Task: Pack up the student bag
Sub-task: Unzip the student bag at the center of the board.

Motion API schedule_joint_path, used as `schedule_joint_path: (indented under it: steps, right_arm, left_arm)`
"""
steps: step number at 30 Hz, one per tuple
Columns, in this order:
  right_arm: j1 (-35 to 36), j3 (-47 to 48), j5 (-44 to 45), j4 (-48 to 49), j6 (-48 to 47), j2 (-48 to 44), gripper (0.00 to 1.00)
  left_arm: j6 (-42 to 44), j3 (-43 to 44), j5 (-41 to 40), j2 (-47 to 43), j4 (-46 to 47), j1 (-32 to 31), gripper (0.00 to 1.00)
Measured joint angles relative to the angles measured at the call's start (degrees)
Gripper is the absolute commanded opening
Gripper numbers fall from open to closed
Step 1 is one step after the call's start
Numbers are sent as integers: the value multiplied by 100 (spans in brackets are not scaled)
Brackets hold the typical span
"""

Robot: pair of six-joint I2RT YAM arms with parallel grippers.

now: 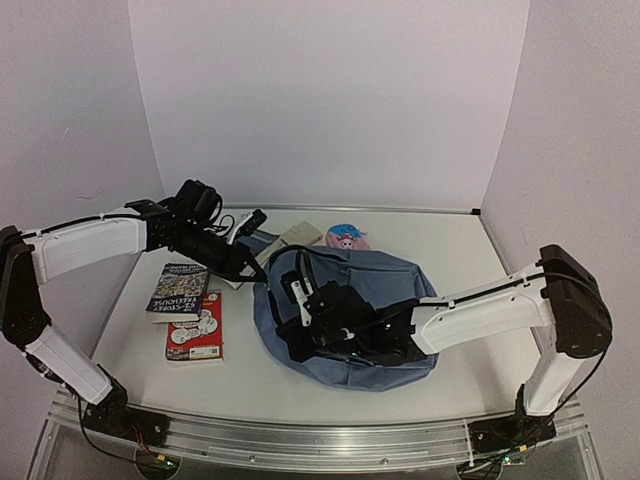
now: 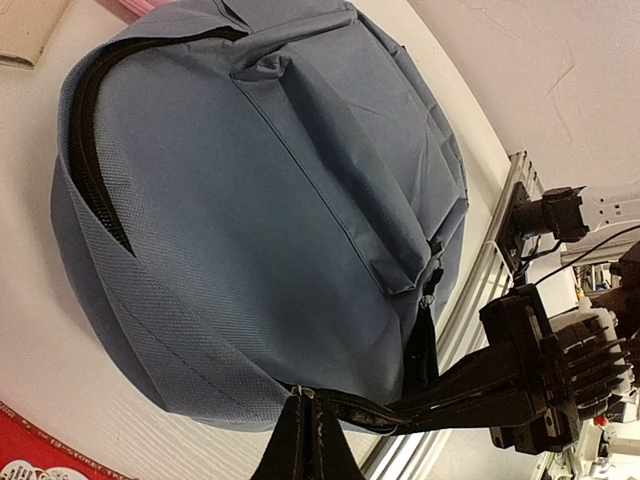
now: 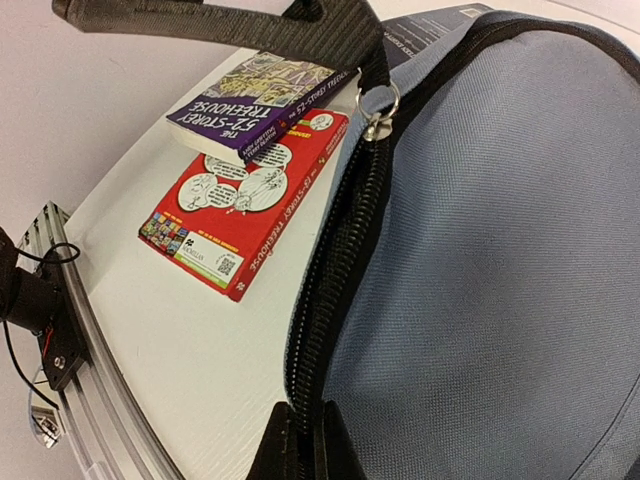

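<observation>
The student bag (image 1: 360, 300), grey-blue fabric with a black zip, lies flat mid-table. My left gripper (image 1: 257, 274) is at its upper left edge, shut on the black zip pull tab; the closed fingertips (image 2: 305, 445) meet the metal slider (image 2: 303, 392). My right gripper (image 1: 292, 325) is lower on the same left edge, shut on the zip band of the student bag (image 3: 480, 260), its fingertips (image 3: 305, 445) pinching the black zip track (image 3: 345, 270). In the right wrist view the left gripper (image 3: 345, 40) holds the tab above the slider ring (image 3: 377, 110). A zip slit gapes on the bag's far side (image 2: 95, 150).
Two books lie left of the bag: a dark purple Treehouse book (image 1: 178, 290) partly over a red one (image 1: 195, 328). A pink pouch (image 1: 347, 237) and a beige flat item (image 1: 298, 236) lie behind the bag. The metal rail (image 1: 320, 445) runs along the near edge.
</observation>
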Motion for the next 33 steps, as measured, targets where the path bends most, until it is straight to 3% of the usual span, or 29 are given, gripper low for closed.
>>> schedule_joint_path:
  steps: [27, 29, 33]
  right_arm:
    - [661, 37, -707, -453, 54, 2, 0]
    - [693, 37, -750, -481, 81, 0, 8]
    - [741, 37, -714, -530, 207, -8, 43]
  left_arm:
    - [-303, -2, -181, 459, 244, 580, 0]
    - [-303, -2, -115, 539, 250, 592, 0]
    - [-297, -2, 179, 679, 305, 611, 0]
